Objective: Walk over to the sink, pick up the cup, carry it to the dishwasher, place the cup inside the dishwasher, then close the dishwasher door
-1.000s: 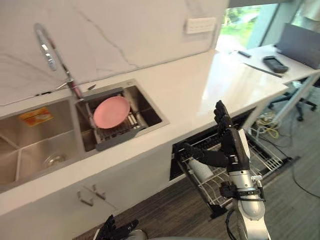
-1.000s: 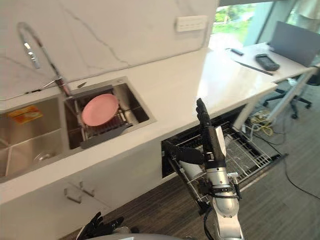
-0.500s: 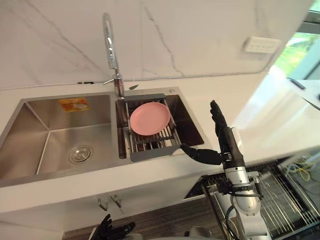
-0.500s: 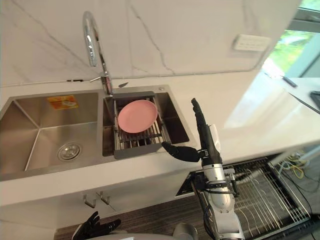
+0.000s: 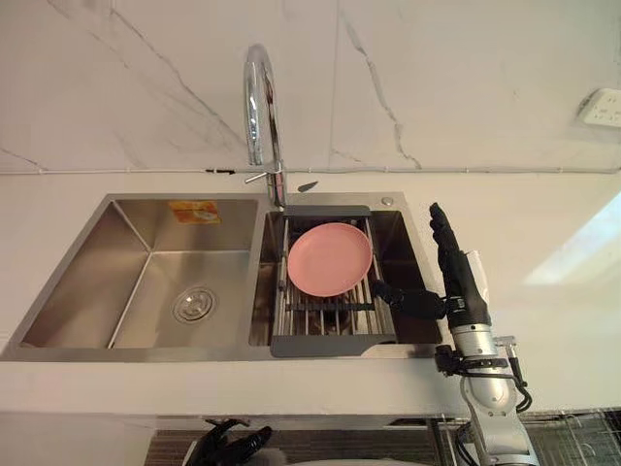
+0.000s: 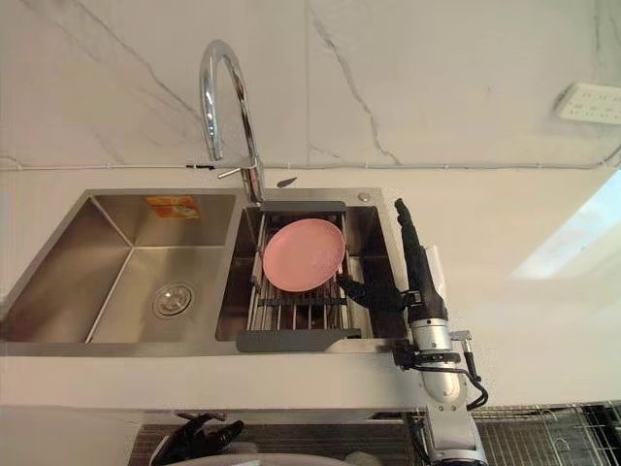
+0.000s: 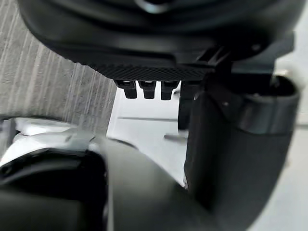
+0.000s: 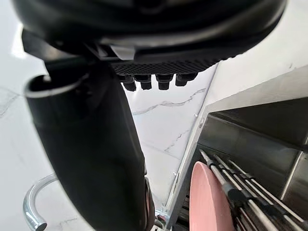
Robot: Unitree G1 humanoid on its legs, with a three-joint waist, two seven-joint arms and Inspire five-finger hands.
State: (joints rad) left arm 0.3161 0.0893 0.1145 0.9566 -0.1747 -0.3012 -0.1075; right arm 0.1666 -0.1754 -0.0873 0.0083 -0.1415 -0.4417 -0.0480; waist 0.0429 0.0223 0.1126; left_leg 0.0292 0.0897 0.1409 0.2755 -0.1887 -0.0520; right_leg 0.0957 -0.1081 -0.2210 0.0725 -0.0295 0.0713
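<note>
Your right hand (image 5: 456,283) stands edge-up with its fingers (image 5: 442,233) straight and close together and its thumb held out wide, gripping nothing. The sink's (image 5: 107,254) rim runs just under that thumb. Just off the thumb tip a pink plate (image 5: 330,259) lies on the drain rack (image 5: 330,335). The faucet (image 5: 257,97) rises beyond the plate, well to the thumb side of your fingertips. I cannot tell where the cup is; the plate is what lies nearest the fingers, so the step in hand looks like locating the cup. Scan both basins before you lower, and don't take the plate for your target. Once you find the cup, bring the fingers in from its side with the thumb opposite, clear of the rack bars. Your left hand (image 5: 233,442) hangs low and idle, fingers loosely spread.
</note>
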